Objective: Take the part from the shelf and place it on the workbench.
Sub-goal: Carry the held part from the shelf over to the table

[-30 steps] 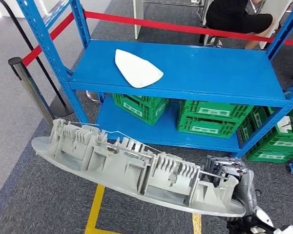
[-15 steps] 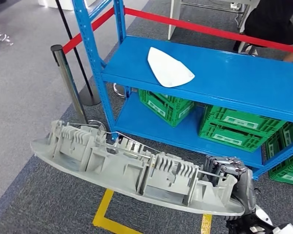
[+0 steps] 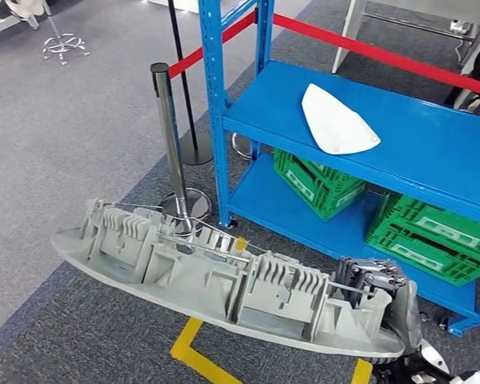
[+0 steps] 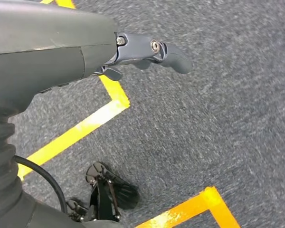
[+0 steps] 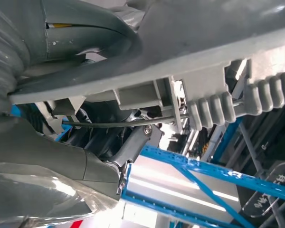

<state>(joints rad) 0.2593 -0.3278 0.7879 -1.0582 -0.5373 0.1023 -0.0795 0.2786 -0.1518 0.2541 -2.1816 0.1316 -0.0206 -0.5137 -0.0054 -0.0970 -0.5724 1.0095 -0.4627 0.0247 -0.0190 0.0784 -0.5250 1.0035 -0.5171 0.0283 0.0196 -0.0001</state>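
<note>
Grey carpet marked with yellow tape lines is seen; a chrome stanchion with red rope stands at 11 o'clock.

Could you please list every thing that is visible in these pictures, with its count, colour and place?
long ribbed part: one, grey, held at its right end, above the floor.
flat white piece: one, white, on the upper shelf board.
shelf: one, blue, behind the part.
crates: at least two, green, on the lower shelf board.
barrier post: one, silver, left of the shelf.
barrier belt: red, behind the shelf.
floor tape: yellow, on grey carpet.
right hand: grips the part.
left hand: grey, empty, over the floor.
</note>
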